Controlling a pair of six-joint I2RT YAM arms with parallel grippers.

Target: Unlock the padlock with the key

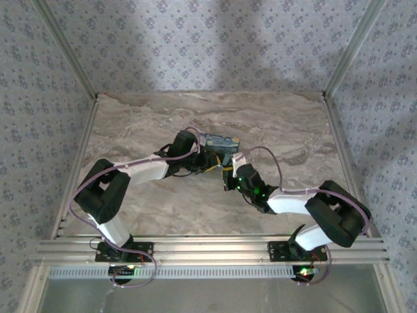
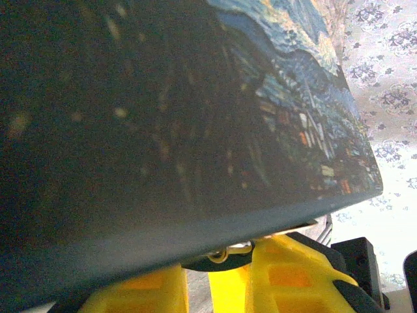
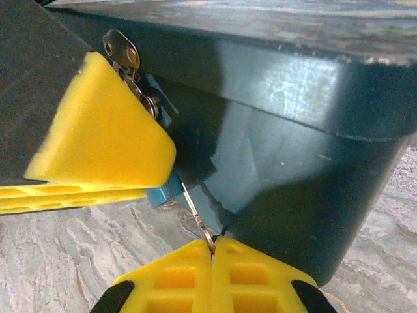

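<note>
The tiny teal-blue padlock (image 3: 161,193) hangs from the metal hasp (image 3: 124,51) on the front of the dark starry-print box (image 3: 293,130). My left gripper (image 2: 212,266) is shut on the padlock; in the right wrist view its yellow fingers (image 3: 98,137) cover most of the lock. A thin silver key (image 3: 195,212) runs from the padlock's underside down to my right gripper (image 3: 212,243), which is shut on the key's head. In the top view both grippers, left (image 1: 212,160) and right (image 1: 228,173), meet just in front of the box (image 1: 219,141).
The box stands mid-table on the marble-patterned top (image 1: 143,124). Aluminium frame posts (image 1: 339,65) and patterned walls enclose the sides and back. Bare tabletop lies left, right and behind the box.
</note>
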